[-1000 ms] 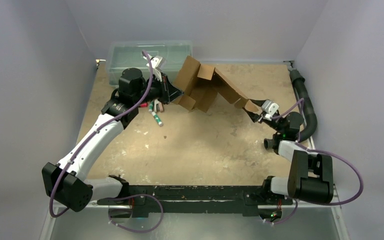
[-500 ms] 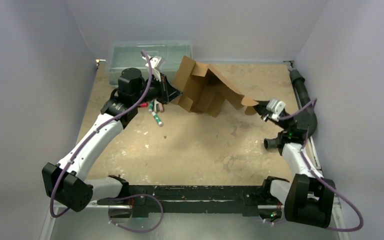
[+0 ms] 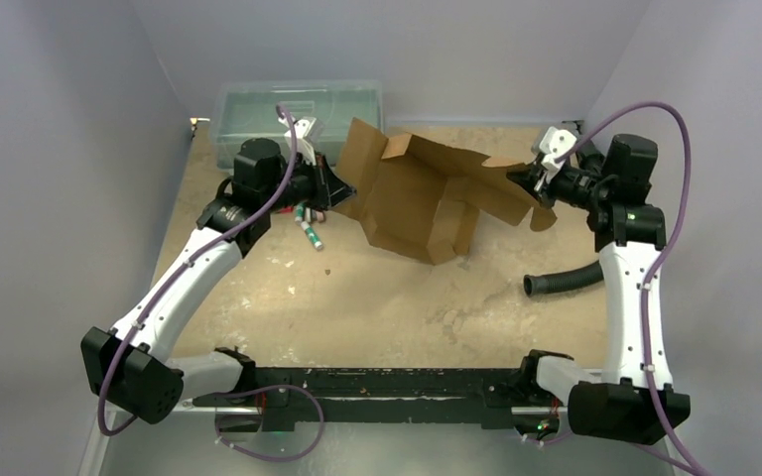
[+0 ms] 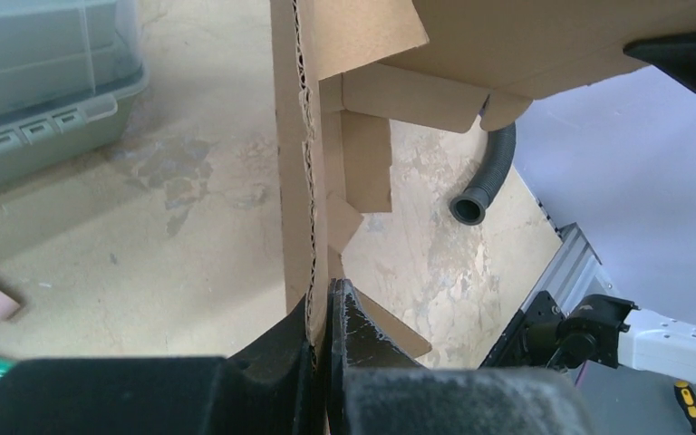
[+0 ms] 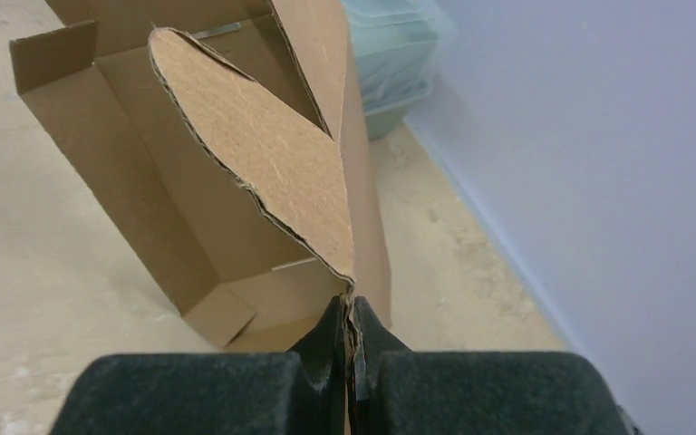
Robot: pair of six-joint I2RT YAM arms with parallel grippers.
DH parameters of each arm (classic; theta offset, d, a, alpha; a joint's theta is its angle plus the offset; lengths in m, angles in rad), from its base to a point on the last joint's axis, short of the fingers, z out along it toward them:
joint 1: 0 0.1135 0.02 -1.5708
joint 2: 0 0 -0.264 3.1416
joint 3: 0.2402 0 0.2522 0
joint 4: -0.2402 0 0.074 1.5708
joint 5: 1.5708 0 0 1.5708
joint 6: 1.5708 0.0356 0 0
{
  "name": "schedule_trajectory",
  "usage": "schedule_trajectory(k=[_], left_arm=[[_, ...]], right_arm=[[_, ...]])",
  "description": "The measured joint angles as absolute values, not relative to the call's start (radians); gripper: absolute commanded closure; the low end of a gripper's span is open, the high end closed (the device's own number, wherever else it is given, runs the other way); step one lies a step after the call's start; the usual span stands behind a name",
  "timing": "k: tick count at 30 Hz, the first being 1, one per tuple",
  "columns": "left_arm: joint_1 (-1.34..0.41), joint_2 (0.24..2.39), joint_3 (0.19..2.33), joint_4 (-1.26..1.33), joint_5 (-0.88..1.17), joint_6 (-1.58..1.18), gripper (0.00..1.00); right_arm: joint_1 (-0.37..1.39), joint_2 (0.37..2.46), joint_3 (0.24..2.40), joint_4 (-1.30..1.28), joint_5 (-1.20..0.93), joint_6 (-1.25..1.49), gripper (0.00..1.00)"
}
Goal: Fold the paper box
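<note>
Two grips carry the half-formed box point(image 3: 422, 198), which hangs at about 12 o'clock from the middle of the desk point(image 3: 387, 297), between the arms. Its lowest corner is near or on the surface; I cannot tell which. The left jaws are clenched on the raw edge of an upright panel at the box's 9 o'clock side. The right jaws are clenched on the outer edge of a long panel, at the base of a rounded flap point(image 5: 263, 163), at its 3 o'clock side. That right hold looks the weak one: the card is thin, its edge ragged, though it sits deep between the jaws, so any pull outward could tear it or let it slip free. Pulling the two sides apart may also flatten the walls instead of raising them. A bin point(image 3: 298, 109) stands just beyond at 11 o'clock, pens point(image 3: 310, 226) lie at 8 o'clock and a hose point(image 3: 561, 281) at 4 o'clock, so a wide swing or dropped side could strike any of them.
</note>
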State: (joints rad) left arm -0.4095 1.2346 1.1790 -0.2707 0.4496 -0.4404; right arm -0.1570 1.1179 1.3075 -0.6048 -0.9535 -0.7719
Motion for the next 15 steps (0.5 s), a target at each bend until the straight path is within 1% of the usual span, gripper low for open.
schedule_trajectory(k=[3, 8, 15], left_arm=[[-0.409, 1.222, 1.159, -0.274, 0.446, -0.453, 1.0], [-0.408, 1.221, 1.13, -0.274, 0.43, -0.453, 1.0], [-0.404, 1.228, 1.124, -0.278, 0.397, -0.451, 0.85]], right_arm=[[-0.157, 1.107, 1.309, -0.66, -0.943, -0.752, 1.0], [-0.156, 1.086, 1.244, -0.622, -0.928, -0.685, 1.0], [-0.157, 1.053, 1.133, -0.496, -0.929, -0.566, 1.0]])
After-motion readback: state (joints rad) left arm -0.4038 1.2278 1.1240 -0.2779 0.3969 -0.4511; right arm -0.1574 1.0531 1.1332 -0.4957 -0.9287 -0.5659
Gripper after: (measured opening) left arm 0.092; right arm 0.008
